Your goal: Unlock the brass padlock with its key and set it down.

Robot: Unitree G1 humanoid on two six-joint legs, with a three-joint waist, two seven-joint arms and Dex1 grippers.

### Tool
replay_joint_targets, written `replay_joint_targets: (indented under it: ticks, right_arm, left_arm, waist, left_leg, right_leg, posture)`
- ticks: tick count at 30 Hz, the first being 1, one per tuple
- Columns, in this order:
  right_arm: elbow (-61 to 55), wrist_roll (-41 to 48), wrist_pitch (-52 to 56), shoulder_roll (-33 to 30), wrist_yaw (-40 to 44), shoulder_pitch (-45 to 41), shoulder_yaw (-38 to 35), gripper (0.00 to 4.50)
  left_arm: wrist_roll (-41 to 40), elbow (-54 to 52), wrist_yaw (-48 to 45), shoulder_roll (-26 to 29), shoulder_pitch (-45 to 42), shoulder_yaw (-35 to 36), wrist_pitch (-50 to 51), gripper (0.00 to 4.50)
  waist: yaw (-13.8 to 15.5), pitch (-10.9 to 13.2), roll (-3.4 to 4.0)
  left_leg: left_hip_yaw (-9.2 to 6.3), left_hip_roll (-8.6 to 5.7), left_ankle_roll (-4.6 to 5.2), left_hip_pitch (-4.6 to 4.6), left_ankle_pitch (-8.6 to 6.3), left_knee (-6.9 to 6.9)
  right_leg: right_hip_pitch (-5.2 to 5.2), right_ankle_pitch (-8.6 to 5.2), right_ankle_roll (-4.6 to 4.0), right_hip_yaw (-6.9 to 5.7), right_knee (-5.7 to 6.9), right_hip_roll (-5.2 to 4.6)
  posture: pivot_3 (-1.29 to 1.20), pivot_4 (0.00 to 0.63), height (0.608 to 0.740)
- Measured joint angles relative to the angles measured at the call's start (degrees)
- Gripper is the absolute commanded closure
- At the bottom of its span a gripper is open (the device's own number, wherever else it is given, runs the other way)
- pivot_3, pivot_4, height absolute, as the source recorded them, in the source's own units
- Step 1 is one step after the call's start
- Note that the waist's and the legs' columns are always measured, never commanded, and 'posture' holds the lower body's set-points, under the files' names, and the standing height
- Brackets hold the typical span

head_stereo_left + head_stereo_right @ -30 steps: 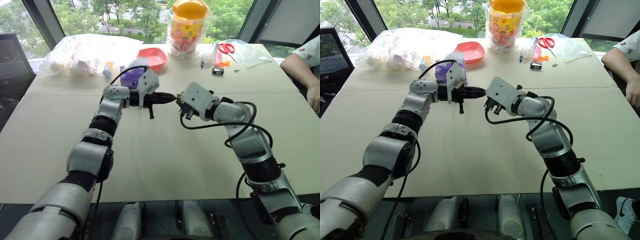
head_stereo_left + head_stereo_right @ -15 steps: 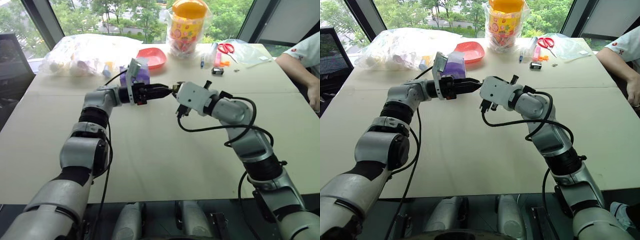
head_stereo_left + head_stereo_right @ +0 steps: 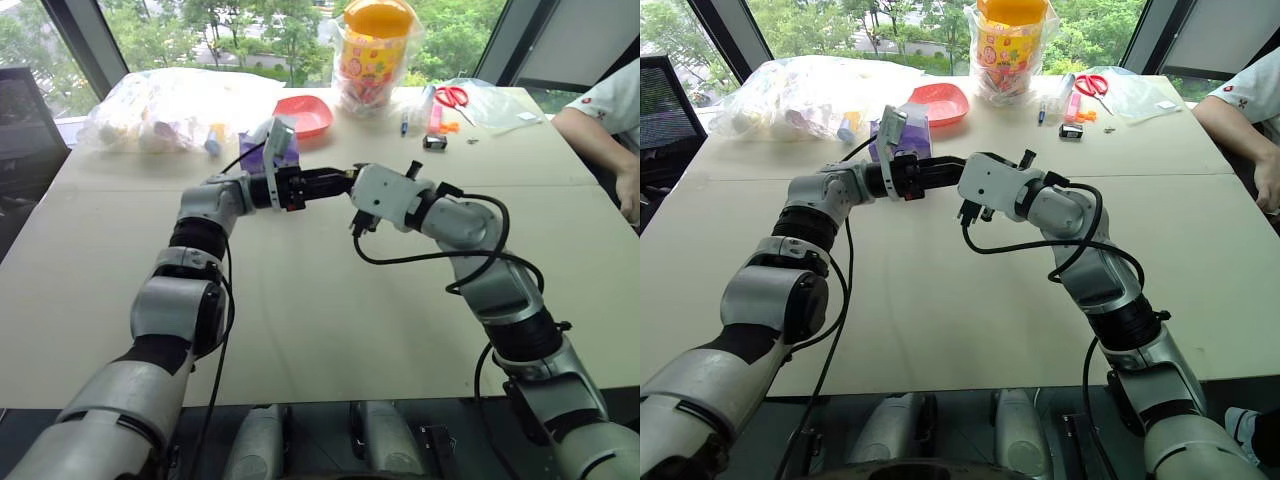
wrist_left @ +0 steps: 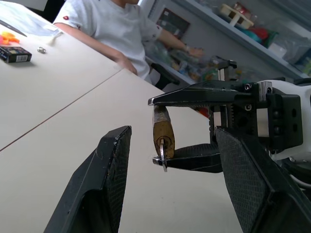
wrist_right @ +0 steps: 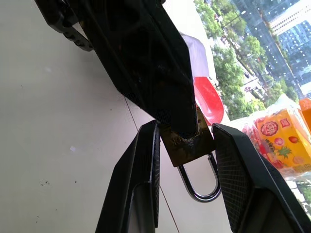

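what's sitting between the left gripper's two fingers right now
In the left wrist view, the brass padlock hangs in the gap between the open left gripper fingers, touching neither, with the key in its end; the right gripper pinches it.

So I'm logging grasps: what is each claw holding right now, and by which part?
The right claw clamps the brass padlock by its body. The left claw is open, holding nothing.

Brass padlock (image 4: 163, 134) showing dull, scuffed gold metal; shackle (image 5: 200, 177) gleaming polished steel. Pincer fingers (image 4: 104, 184) looking matt black, finely textured plastic. Bench (image 3: 330, 300) staying smooth matt beige.
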Motion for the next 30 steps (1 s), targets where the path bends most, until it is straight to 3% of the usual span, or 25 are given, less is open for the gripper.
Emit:
replay_joint_targets:
  ticks: [6, 17, 24, 27, 30]
  right_arm:
    - [-0.4, -0.6, 0.4, 0.2, 0.0, 0.0, 0.4, 3.46]
    - [-0.4, -1.2, 0.7, 0.3, 0.0, 0.0, 0.6, 3.46]
    - [-3.3, -1.9, 1.2, -4.0, 1.1, 2.5, 0.0, 0.04]
    - [-4.2, -2.4, 3.4, -7.2, 1.2, 7.8, -2.5, 0.04]
    - [-6.5, -1.1, 6.9, -6.8, 1.2, 11.0, -5.9, 1.13]
  left_arm:
    - [-0.1, 1.6, 1.6, -0.8, -0.2, 0.6, -1.0, 4.38]
    - [0.1, 2.0, 1.8, -0.9, -0.3, 0.3, -2.1, 4.45]
    - [1.0, 1.8, 0.9, 0.5, 0.4, -0.5, -2.2, 4.5]
    - [1.5, 1.8, 0.8, 2.6, 1.3, -0.5, -2.7, 4.5]
    - [1.7, 1.8, 0.7, 2.9, 1.4, -0.5, -3.1, 4.5]
  waist:
    - [0.0, 0.0, 0.0]
    - [0.0, 0.0, 0.0]
    - [0.2, 0.0, -0.01]
    - [0.1, 0.0, -0.01]
    - [0.2, 0.0, -0.01]
  left_leg:
    - [0.0, 0.0, 0.0, 0.0, 0.0, 0.0]
    - [0.0, -0.01, 0.0, 0.0, 0.0, 0.0]
    - [-0.01, -0.02, 0.0, 0.0, 0.0, 0.0]
    - [0.01, -0.02, 0.0, 0.0, 0.0, 0.0]
    - [0.0, -0.01, 0.0, 0.0, 0.0, 0.0]
  right_leg:
    - [0.0, 0.0, 0.0, 0.0, 0.0, 0.0]
    - [0.0, 0.0, 0.0, 0.0, 0.0, 0.0]
    - [0.02, 0.0, 0.0, -0.01, -0.02, -0.01]
    - [0.02, 0.0, -0.01, 0.01, -0.03, -0.03]
    - [0.02, 0.0, -0.01, 0.01, -0.01, -0.02]
  posture:
    - [0.0, 0.15, 0.74]
    - [0.0, 0.15, 0.74]
    - [0.0, 0.15, 0.74]
    - [0.0, 0.15, 0.74]
    - [0.0, 0.15, 0.74]
